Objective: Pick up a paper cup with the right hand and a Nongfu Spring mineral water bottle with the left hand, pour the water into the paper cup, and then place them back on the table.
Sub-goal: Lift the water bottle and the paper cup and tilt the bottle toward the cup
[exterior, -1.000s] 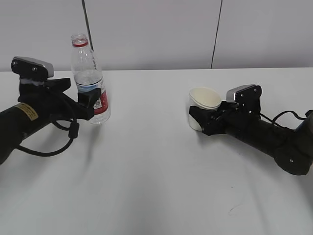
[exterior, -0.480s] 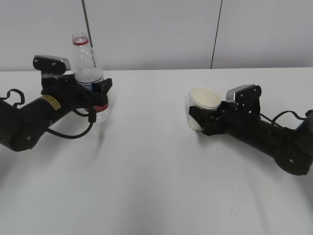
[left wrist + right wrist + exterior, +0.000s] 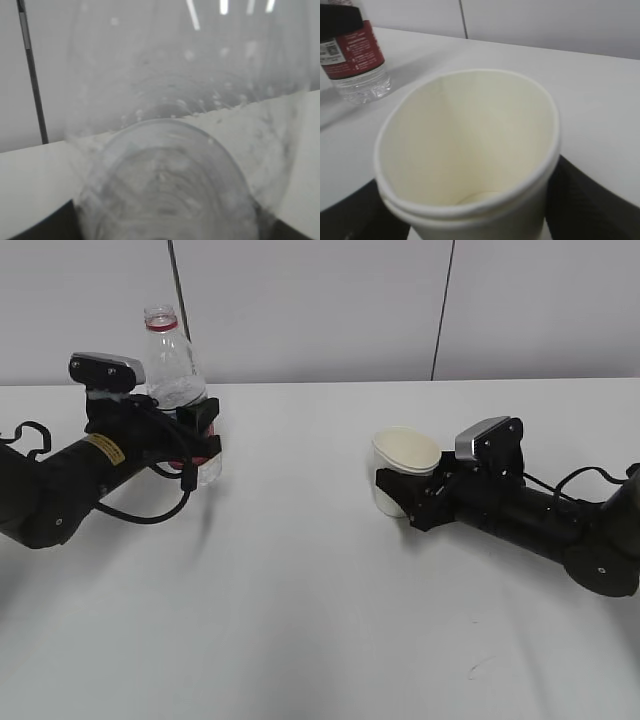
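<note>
The Nongfu Spring bottle point(image 3: 172, 370) stands uncapped at the table's far left, with a red neck ring and a red label. My left gripper point(image 3: 195, 435) is shut on its lower body. The clear, droplet-covered bottle point(image 3: 170, 165) fills the left wrist view, with dark fingers point(image 3: 50, 227) at the bottom corners. My right gripper point(image 3: 398, 495) is shut on the cream paper cup point(image 3: 403, 465), which tilts right just above the table. In the right wrist view the cup point(image 3: 470, 145) looks empty between the dark fingers point(image 3: 585, 205), and the bottle point(image 3: 357, 55) shows at top left.
The white table point(image 3: 320, 620) has a small dark scuff point(image 3: 478, 668) at the front right. A grey panelled wall with dark vertical seams point(image 3: 440, 310) runs behind the far edge. Both black arms lie low over the table at left and right.
My left gripper moved in around the bottle and closed on it. My right gripper carried the cup a little to the left.
</note>
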`<state>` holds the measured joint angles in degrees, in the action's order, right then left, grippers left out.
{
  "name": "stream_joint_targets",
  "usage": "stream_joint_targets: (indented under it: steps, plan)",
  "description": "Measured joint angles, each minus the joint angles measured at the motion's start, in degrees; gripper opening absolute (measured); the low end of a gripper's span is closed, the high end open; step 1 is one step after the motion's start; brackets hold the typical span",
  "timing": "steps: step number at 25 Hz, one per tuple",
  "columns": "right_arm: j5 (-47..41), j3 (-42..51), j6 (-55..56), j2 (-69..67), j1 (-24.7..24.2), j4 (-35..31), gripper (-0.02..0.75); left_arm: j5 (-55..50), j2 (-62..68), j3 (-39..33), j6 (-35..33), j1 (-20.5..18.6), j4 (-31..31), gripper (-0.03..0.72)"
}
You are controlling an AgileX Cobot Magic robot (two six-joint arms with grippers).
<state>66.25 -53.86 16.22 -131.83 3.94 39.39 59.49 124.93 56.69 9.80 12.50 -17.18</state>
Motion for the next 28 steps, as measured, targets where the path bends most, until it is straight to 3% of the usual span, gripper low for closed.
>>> stream_joint_targets:
  steps: [9,17,28]
  plan:
    - [0.8,-0.2,0.8,0.0,1.6,9.5,0.523,-4.7,-3.6,0.0,-4.8,0.0,-7.9,0.323]
    - [0.9,-0.3,2.3,0.3,7.7,12.3,0.523,-14.1,-9.4,-0.2,-15.8,0.0,-11.8,0.323]
    - [-1.1,-3.9,11.8,3.0,9.7,18.8,0.523,-21.7,-14.2,-0.3,-30.4,3.2,-12.6,0.323]
